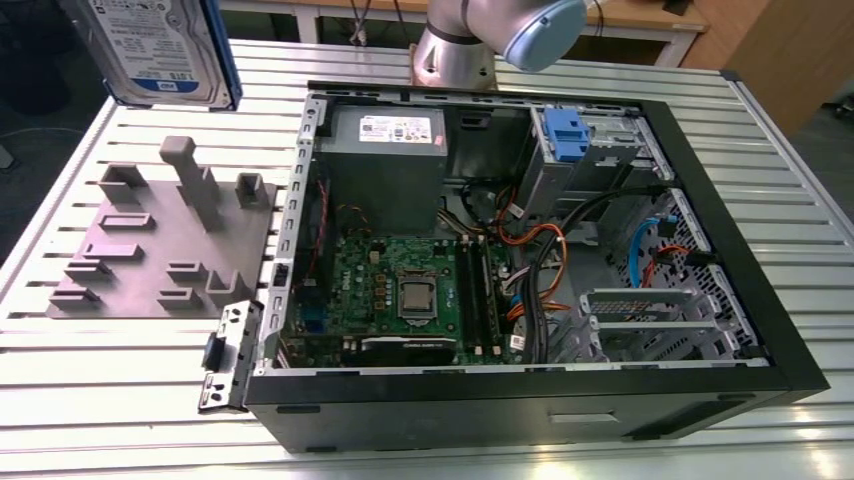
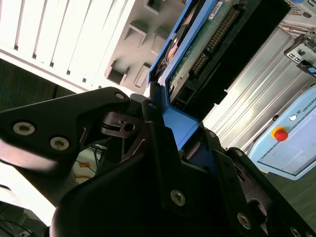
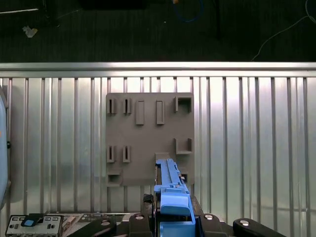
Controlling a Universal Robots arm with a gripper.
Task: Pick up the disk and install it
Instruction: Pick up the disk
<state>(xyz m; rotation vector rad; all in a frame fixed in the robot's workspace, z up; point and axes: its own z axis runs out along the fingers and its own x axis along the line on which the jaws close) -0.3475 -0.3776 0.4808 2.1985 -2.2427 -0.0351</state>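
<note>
Gripper (image 2: 178,126) fingers are clamped on the blue plastic tab of the disk (image 1: 158,48), which hangs upright above the grey holder plate (image 1: 147,255), clear of it. Just beside the plate sits the open computer case (image 1: 467,410). Held by plastic alone, the disk could slip or swing and clip the case wall. Its white, blue-banded label carries small print.

one disk (image 1: 158,45), one case (image 1: 534,400), one fixture (image 1: 140,250)

No small print on the disk (image 1: 158,48) can be read.
</note>
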